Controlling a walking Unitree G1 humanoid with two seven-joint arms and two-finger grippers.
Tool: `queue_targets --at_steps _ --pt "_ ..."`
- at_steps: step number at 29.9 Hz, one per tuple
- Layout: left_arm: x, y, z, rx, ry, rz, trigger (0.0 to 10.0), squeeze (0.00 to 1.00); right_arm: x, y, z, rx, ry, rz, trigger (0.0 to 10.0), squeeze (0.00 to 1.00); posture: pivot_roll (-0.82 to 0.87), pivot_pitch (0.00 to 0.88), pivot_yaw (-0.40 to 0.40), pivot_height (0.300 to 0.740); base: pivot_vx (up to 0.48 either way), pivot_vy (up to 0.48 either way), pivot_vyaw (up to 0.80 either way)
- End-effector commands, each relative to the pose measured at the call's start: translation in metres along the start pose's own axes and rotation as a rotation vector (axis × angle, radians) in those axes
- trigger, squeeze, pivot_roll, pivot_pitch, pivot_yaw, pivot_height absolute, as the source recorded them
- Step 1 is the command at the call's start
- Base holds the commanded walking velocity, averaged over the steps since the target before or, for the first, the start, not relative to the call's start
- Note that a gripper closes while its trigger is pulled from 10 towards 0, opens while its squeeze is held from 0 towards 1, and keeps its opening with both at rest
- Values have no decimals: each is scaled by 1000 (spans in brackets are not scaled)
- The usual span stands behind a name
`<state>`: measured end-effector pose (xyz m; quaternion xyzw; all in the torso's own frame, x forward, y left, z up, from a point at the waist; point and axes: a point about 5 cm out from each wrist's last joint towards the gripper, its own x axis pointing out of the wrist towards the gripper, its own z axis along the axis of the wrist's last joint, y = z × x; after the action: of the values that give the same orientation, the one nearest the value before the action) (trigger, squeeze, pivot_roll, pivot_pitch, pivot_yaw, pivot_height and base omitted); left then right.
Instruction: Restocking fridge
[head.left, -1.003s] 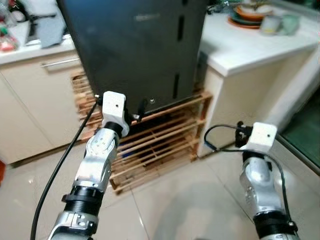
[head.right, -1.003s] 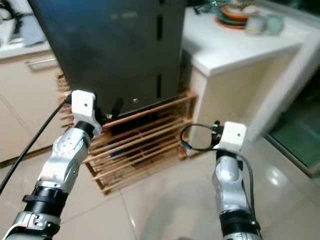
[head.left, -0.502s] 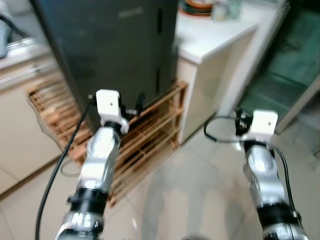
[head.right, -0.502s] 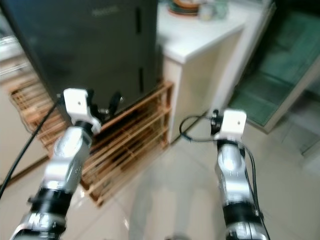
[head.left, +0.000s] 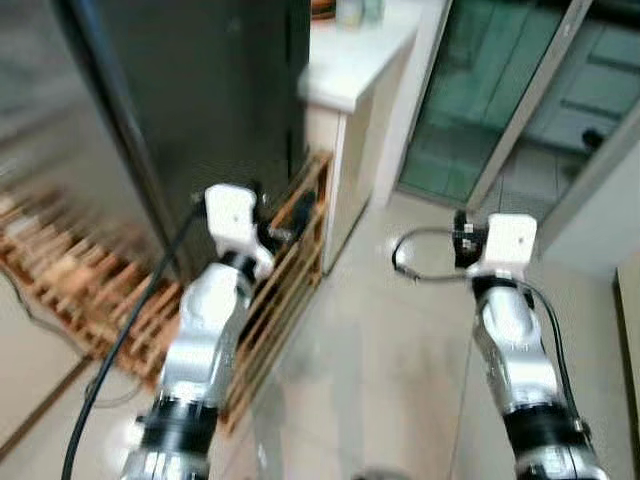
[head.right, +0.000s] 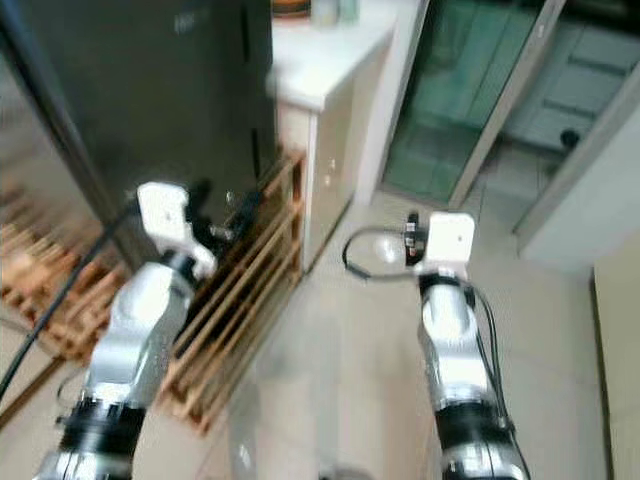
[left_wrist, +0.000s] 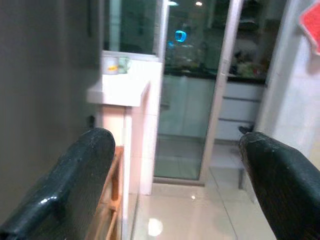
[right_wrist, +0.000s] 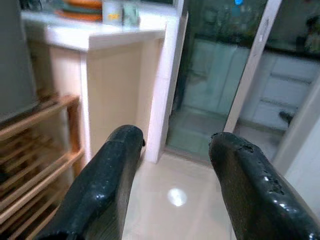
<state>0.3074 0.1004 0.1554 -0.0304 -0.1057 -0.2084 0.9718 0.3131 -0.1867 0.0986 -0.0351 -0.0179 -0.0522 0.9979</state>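
Standing on the tiled floor (head.left: 400, 330), we have the fridge (head.left: 190, 110), a tall dark cabinet, at our left, and a slatted wooden rack (head.left: 290, 250) on the floor against its foot. The fridge door looks closed, though the head views are blurred. Past the fridge's right edge a pale cabinet carries a white counter (head.left: 350, 70); at its far corner sit some dishes (right_wrist: 82, 7) and two small cups (right_wrist: 122, 12), too soft to name more closely. To the right of the counter's end stands a glass sliding door (head.left: 480, 90) with a dim room behind it.

Our left gripper (left_wrist: 180, 175) is raised beside the fridge's lower right corner, above the rack, its two black fingers (left_wrist: 75, 185) spread wide with nothing between them. Our right gripper (right_wrist: 175, 185) is raised over bare floor, well apart from the counter; its fingers (right_wrist: 107, 180) also stand apart and hold nothing. We see no groceries to load anywhere.

We judge the task barely begun: nothing is in hand and the fridge is unopened. The main risks come from our own position. The left wrist and its trailing black cable (head.left: 120, 340) hang just beside the rack's slats, so a turn or step could snag the cable or knock the rack. Moving while the picture is this blurred could also swing the right arm into the counter's edge or toward the glass door.
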Motion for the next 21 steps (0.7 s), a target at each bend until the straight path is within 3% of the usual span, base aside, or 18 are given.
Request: queue_targets --at_steps 1,6,8,10,15,16,21 --pt "-3 6 -1 23 11 13 10000 0 3 1 4 5 -14 -1 10000 0 -108 0 -16 740 0 0 0" --pt "-10 15 -3 27 23 45 10000 0 0 9 0 9 -1 19 10000 0 -105 0 -30 740 0 0 0" --pt "-13 25 4 -33 -17 104 10000 0 0 10 3 2 -9 37 10000 0 -103 0 -38 740 0 0 0" --pt "-17 32 8 -40 -36 133 10000 0 -1 10 4 0 -12 45 10000 0 -90 0 -48 740 0 0 0" --pt "-24 63 26 38 -88 236 10000 0 2 8 0 -6 13 60 10000 0 -54 0 -64 740 0 0 0" --pt "-24 63 26 38 -88 236 10000 0 2 8 0 -6 13 60 10000 0 -54 0 -64 740 0 0 0" --pt "-22 87 27 133 -31 355 10000 0 6 14 1 7 11 66 10000 0 -55 0 -32 740 0 0 0"
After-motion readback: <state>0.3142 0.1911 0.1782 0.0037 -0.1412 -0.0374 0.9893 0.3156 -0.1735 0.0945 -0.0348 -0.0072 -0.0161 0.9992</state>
